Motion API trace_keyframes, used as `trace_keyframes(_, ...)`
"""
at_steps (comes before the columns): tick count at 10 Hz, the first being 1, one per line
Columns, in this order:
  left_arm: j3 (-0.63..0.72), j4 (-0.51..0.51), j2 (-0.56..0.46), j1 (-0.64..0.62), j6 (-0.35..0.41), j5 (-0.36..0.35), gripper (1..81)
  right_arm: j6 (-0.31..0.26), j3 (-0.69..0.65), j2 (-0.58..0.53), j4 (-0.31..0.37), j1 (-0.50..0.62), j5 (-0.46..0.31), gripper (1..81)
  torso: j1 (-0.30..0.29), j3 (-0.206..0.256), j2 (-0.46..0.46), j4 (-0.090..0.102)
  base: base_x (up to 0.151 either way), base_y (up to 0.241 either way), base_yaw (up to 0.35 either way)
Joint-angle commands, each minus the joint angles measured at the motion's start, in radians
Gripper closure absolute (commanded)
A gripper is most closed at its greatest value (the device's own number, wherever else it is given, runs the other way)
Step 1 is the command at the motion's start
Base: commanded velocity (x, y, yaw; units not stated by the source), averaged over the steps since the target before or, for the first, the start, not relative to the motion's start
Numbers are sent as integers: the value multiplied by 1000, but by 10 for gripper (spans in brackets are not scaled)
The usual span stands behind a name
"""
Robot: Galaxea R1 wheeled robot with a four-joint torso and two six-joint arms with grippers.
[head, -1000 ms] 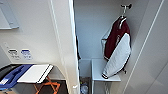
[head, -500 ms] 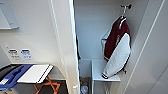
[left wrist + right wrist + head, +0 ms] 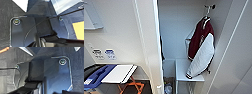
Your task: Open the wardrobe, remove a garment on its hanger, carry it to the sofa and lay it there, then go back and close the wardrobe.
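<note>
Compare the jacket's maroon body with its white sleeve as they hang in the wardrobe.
The garment hangs from the hanger in the open wardrobe. Its maroon body is dark and sits higher, close under the hanger; the white sleeve is pale and drops lower, ending near the white shelf. The body hangs fairly straight; the sleeve slants down across its front. Both are parts of one jacket and hang free.

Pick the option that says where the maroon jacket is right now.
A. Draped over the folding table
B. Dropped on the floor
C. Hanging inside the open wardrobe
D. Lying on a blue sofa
C. In the head view the maroon jacket hangs from a hook high inside the open wardrobe, its white sleeve reaching down to a white shelf.
</note>
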Motion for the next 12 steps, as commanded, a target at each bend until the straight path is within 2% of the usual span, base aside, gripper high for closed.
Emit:
trace_keyframes(1, -38, 12, 14, -37, 8, 37, 10, -10, -103, 84, -8, 18, -67, 10, 0, 0, 0, 0, 0, 0, 0)
trace_keyframes(4, -125, 17, 60, -37, 14, 36, 10, -11, -131, 126, -8, 15, -66, 10, 0, 0, 0, 0, 0, 0, 0)
trace_keyframes(7, -136, 79, 67, -47, 15, 36, 10, -11, -153, 144, -10, 20, -66, 10, 0, 0, 0, 0, 0, 0, 0)
trace_keyframes(12, -134, 33, 90, -87, -6, 33, 10, -13, -153, 150, -16, 26, -67, 10, 0, 1, 0, 0, 0, 0, 0)
